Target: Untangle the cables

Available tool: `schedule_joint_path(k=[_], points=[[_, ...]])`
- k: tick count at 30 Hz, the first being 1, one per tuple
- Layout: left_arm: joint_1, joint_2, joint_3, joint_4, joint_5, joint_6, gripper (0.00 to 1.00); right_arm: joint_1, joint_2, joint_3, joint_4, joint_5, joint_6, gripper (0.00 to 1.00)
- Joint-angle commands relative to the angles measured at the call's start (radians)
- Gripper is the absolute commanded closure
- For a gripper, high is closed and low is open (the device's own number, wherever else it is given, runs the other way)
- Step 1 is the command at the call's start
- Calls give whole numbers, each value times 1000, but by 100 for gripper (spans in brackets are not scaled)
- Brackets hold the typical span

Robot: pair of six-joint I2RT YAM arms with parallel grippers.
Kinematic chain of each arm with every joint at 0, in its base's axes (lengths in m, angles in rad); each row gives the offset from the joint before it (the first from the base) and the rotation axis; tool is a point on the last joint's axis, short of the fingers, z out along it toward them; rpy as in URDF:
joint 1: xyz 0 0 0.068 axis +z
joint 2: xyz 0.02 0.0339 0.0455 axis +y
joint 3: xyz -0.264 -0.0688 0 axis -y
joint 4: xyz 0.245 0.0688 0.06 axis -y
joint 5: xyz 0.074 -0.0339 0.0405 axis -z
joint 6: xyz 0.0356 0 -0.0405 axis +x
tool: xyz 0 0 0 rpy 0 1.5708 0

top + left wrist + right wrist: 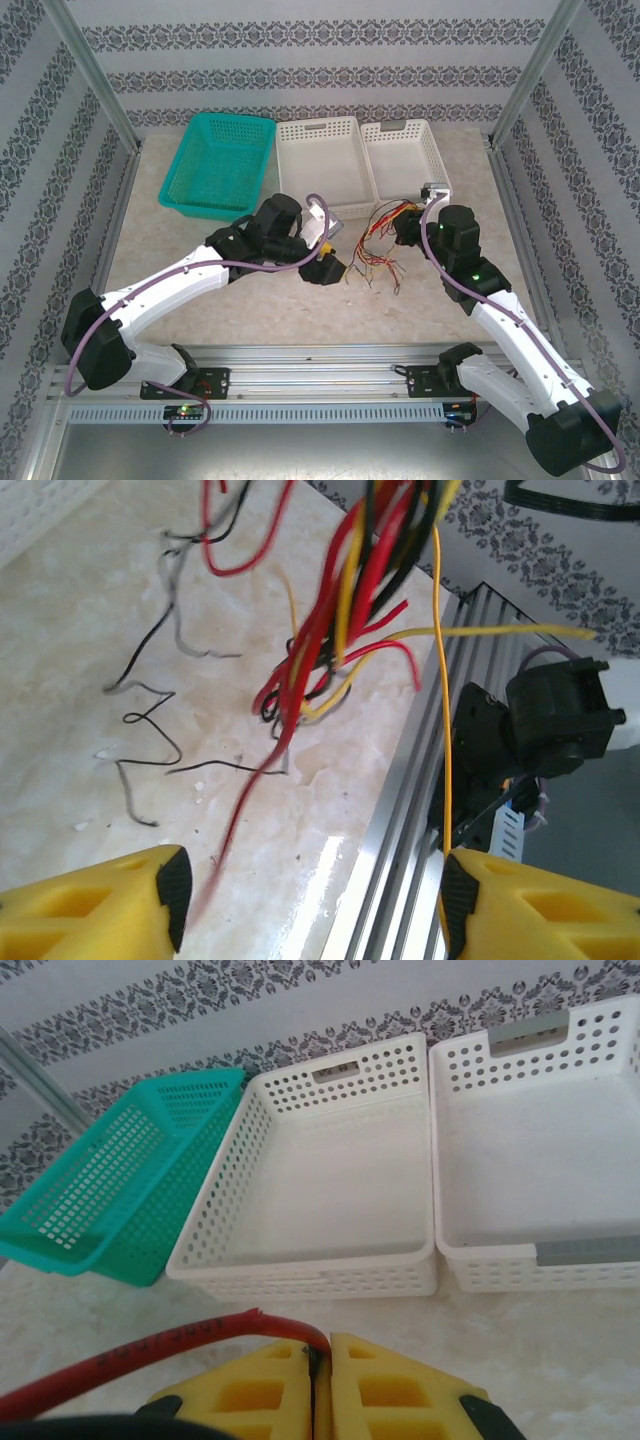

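**Take one strand, not the bunch**

The pale marbled table (260, 310) carries a teal basket (230, 118), a white basket (318, 124) beside it and a second white basket (400, 126) along its far edge. In front of these, both arms reach toward the middle. The cables (375, 250) sit there between the two grippers, near the front of the white baskets.

The right gripper (322, 1355) has its yellow fingers pressed together on a red cable (150, 1352), which leaves the pinch to the left. The left gripper (315, 890) is spread wide with nothing between its fingers. In its wrist view, red, yellow and black strands hang ahead as one crossed bundle. A few thin black wires (150, 720) trail over the table top.

The step appears to be choosing a strand to draw free. The best target is probably the lone yellow wire (440, 680), which runs clear of the knot. The left gripper should close on that wire alone, well away from the crossing. It should then pull slowly away from the right gripper while the right holds firm. Closing on several strands at once would likely only drag the whole tangle along.
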Motion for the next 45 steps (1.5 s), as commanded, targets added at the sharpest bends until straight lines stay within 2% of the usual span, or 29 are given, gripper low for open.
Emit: schedule_joint_path(k=[1,4,6,10,13,17,20,28,34,38,45], points=[[-47,12,-4,-19,42,-49,26,4,-11,30,29,-66,45,100],[-84,-26,-34,19,18,-105,17,3,-12,28,40,-84,54,100],[-84,-79,-86,78,21,-156,14,1,-5,31,30,-74,49,100],[-84,-254,-254,197,-30,-252,6,-22,19,33,9,-47,52,100],[-84,-376,-330,187,-88,-281,0,-50,31,23,20,-46,75,100],[-83,-476,-376,146,-170,-286,0,-65,49,9,82,-124,94,100],[-83,-455,-378,197,-176,-305,0,-49,65,-5,150,-207,119,100],[-80,-221,-318,345,-192,-270,0,-6,86,12,194,-409,124,100],[-79,-130,-334,517,-159,-309,0,39,97,3,197,-452,127,100],[-80,-141,-371,642,-145,-344,0,70,108,-14,209,-440,122,100],[-79,-150,-422,731,-169,-376,0,90,126,-24,218,-426,128,100]])
